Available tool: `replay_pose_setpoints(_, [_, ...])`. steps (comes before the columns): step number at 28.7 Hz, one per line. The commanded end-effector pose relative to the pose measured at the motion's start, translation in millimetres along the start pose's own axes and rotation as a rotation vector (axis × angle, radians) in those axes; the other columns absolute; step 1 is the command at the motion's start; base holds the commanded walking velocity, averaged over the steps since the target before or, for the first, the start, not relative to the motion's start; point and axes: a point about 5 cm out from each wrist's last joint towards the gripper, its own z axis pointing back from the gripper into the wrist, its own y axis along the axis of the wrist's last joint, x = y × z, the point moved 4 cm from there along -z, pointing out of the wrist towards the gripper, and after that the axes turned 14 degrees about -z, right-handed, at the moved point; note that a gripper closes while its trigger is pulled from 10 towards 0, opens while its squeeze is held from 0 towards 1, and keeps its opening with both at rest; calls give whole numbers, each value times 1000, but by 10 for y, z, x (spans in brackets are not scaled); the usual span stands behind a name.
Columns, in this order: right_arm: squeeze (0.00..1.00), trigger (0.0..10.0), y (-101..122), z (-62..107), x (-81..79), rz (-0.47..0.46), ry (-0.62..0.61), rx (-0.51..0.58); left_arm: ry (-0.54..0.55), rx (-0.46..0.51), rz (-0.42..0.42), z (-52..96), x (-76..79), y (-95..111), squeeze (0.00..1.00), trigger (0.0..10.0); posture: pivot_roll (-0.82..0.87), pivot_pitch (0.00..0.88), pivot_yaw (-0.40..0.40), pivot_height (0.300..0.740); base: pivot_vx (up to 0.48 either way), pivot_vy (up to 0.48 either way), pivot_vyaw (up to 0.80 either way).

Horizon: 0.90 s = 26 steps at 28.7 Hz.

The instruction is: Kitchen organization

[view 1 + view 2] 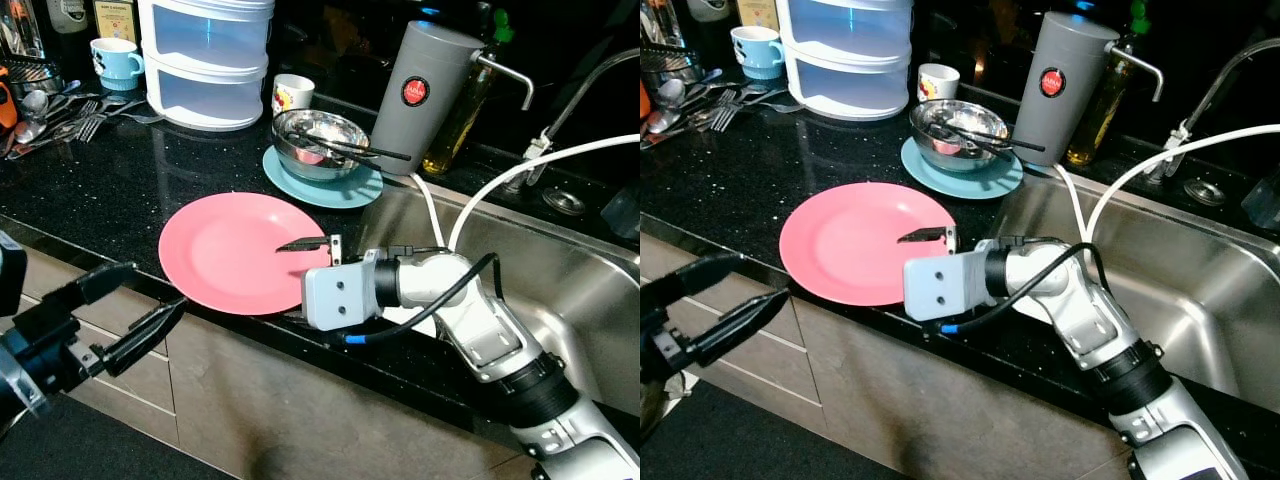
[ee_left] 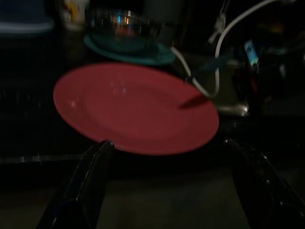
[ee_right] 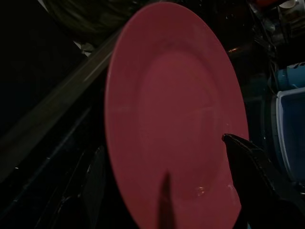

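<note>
1. Pink plate point(image 1: 237, 251) lies flat on the black counter point(image 1: 90, 190), its near rim just at the counter edge, right in front of my right gripper point(image 1: 318, 262).
2. I judge the step in hand is picking up that plate; next I need one finger under the rim and one above it, then a firm close.
3. My right pincer is spread: one finger point(image 1: 304, 243) sits over the plate's right side, and the right wrist view shows the fingers straddling the rim. It grips nothing yet.
4. My left gripper point(image 1: 135, 310) hovers near the counter edge, fingers spread wide and empty, facing the plate.
5. Beyond the right pincer, a steel bowl point(image 1: 318, 142) rests on a teal plate point(image 1: 345, 189).
</note>
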Motion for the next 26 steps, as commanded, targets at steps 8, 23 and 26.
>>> replay_pose_setpoints(8, [0, 10000, -28, -3, 56, 17, -40, -9, -31, -87, 160, 42, 141, -271, 0, 10000, 209, 0, -139, 740, 0, 0, 0])
replay_pose_setpoints(23, [0, 0, -29, -5, 106, 26, -87, 10, -25, -96, 160, 56, 131, -269, 0, 10000, 208, 0, -137, 740, 0, 0, 0])
replay_pose_setpoints(26, [0, 0, -28, -6, 113, 28, -93, 12, -25, -95, 156, 53, 130, -265, 0, 10000, 208, 0, -137, 740, 0, 0, 0])
